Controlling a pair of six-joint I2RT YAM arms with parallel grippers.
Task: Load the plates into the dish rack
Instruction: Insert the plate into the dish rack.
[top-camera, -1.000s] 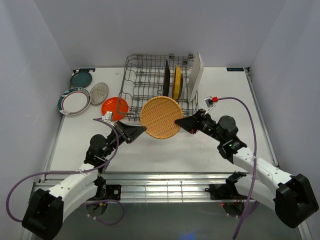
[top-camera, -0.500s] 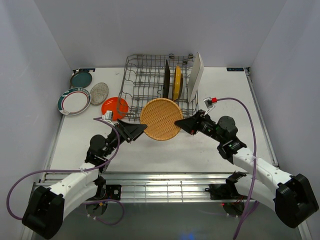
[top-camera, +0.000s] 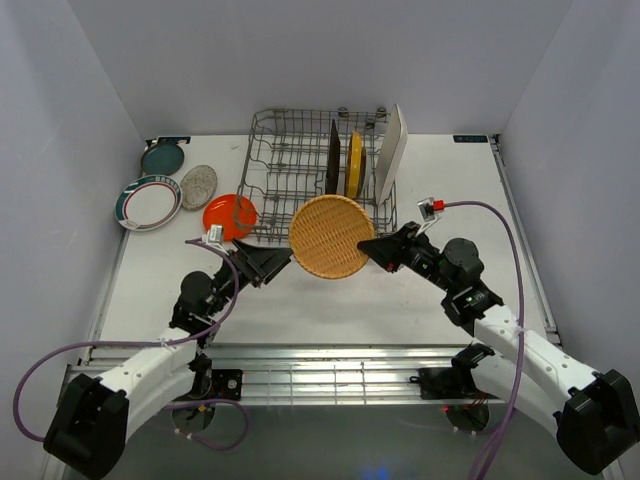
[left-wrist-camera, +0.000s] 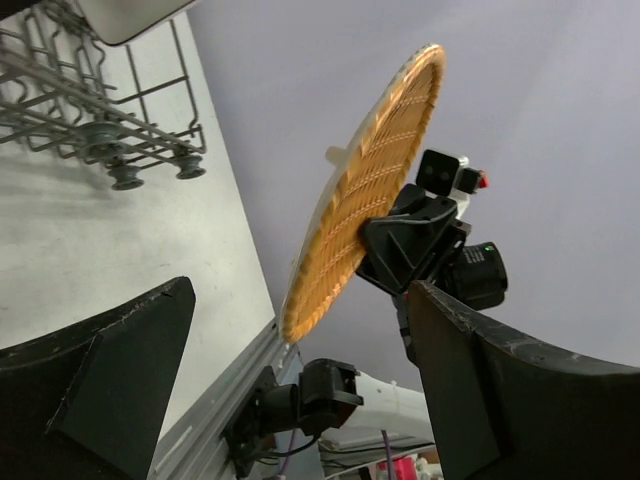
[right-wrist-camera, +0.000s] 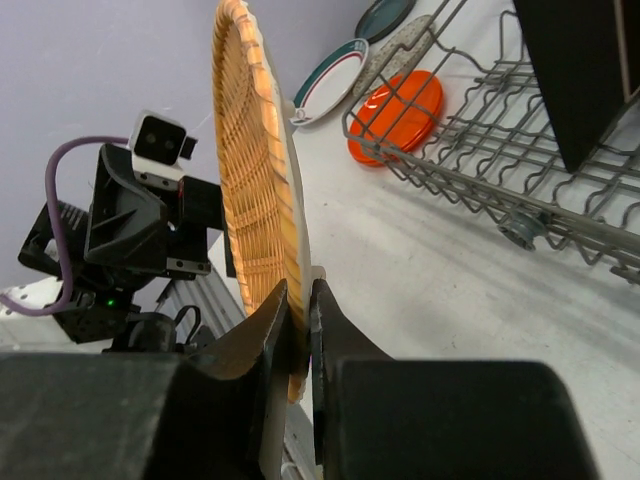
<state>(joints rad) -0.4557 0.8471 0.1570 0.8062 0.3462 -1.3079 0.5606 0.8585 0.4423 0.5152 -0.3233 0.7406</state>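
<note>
A wood-tone woven plate (top-camera: 330, 236) hangs on edge just in front of the dish rack (top-camera: 290, 160). My right gripper (top-camera: 368, 246) is shut on its right rim, and the right wrist view shows the fingers (right-wrist-camera: 270, 330) pinching the plate (right-wrist-camera: 250, 170). Left of the plate, my left gripper (top-camera: 280, 262) stands open and apart from it; its wrist view shows the plate (left-wrist-camera: 370, 190) beyond the spread jaws. The rack holds a dark square plate (top-camera: 333, 158), a yellow plate (top-camera: 355, 165) and a white rectangular plate (top-camera: 391, 153), all upright.
On the table left of the rack lie an orange plate (top-camera: 229, 215), a speckled grey plate (top-camera: 199, 186), a white plate with a teal rim (top-camera: 148, 203) and a teal plate (top-camera: 162, 158). Walls close in the table on both sides.
My left gripper opened and let go of the plate's left rim. The right gripper has carried the plate a little to the right.
</note>
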